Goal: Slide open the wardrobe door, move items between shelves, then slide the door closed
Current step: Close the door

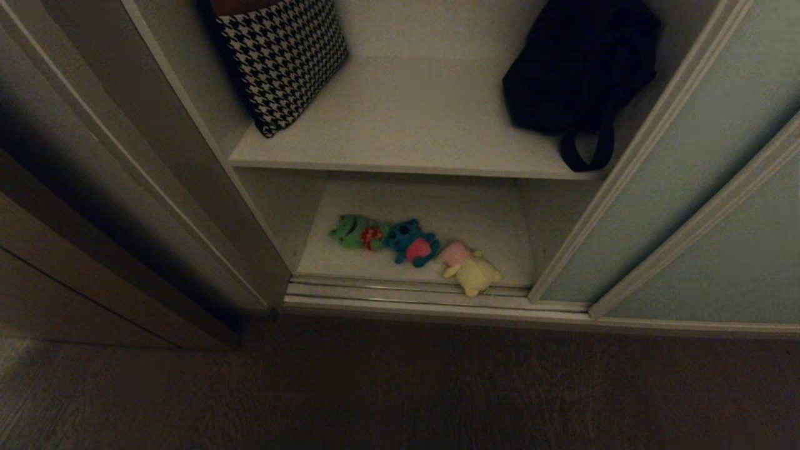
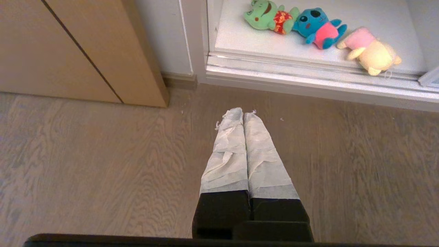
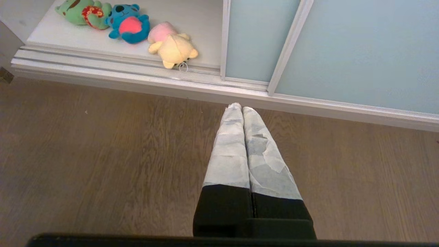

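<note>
The sliding wardrobe door (image 1: 675, 187) stands pushed to the right, leaving the wardrobe open. On the bottom shelf (image 1: 475, 212) lie three plush toys in a row: a green one (image 1: 353, 231), a blue one with a pink belly (image 1: 412, 242) and a cream-yellow one with pink (image 1: 470, 269) at the front edge. The upper shelf (image 1: 412, 119) is bare in its middle. Neither arm shows in the head view. My left gripper (image 2: 243, 112) hangs shut over the wooden floor, well short of the toys. My right gripper (image 3: 238, 107) is shut too, just before the door track.
A black-and-white houndstooth bag (image 1: 281, 56) leans at the left of the upper shelf; a black strapped bag (image 1: 578, 69) sits at its right. The ribbed floor track (image 1: 406, 294) runs along the wardrobe front. A brown wooden cabinet (image 2: 68, 51) stands to the left.
</note>
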